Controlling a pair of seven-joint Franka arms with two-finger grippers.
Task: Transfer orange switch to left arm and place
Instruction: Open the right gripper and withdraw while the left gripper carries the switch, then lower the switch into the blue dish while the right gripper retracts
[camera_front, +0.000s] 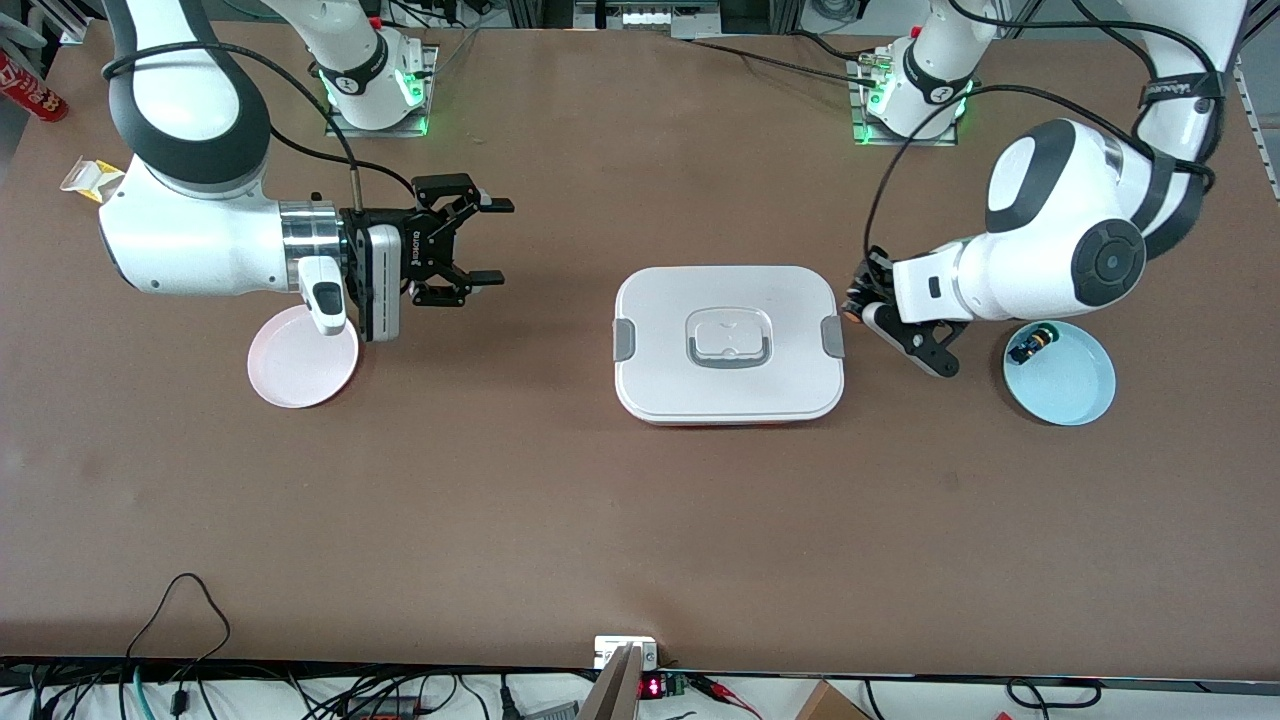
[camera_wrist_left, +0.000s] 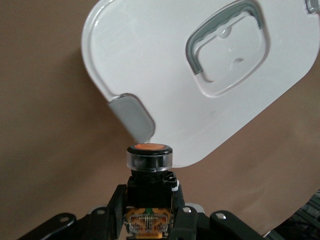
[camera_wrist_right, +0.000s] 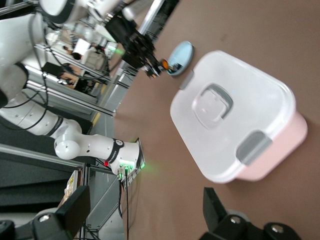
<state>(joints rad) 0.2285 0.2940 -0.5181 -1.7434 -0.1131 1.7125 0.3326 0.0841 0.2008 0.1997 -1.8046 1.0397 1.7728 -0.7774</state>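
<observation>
Left wrist view gives me the clearest look: the left gripper (camera_wrist_left: 150, 220) is closed tight on the body of the orange switch (camera_wrist_left: 149, 165), with the orange cap pointing out toward the box (camera_wrist_left: 200, 75). In the front view this gripper (camera_front: 858, 300) hangs just beside the box's grey side clip (camera_front: 832, 335), at the left arm's end of the table, so the switch is up in the air, not on the table. The blue plate (camera_front: 1075, 395) lies under the left arm, and the other switch (camera_front: 1033, 345) with a green-yellow cap rests on it.

The right gripper (camera_front: 485, 240) waits with its fingers spread wide, above the bare table between the pink plate (camera_front: 290, 375) and the box (camera_front: 728, 343).

I judge that the step in hand is to set the switch down on the blue plate. To do it well I need not raise the left gripper first, because it is already well above the box's edge, though I cannot tell the real clearance from these angles. I travel across to the plate. I lower the switch onto the plate, and I release only after it rests there.
</observation>
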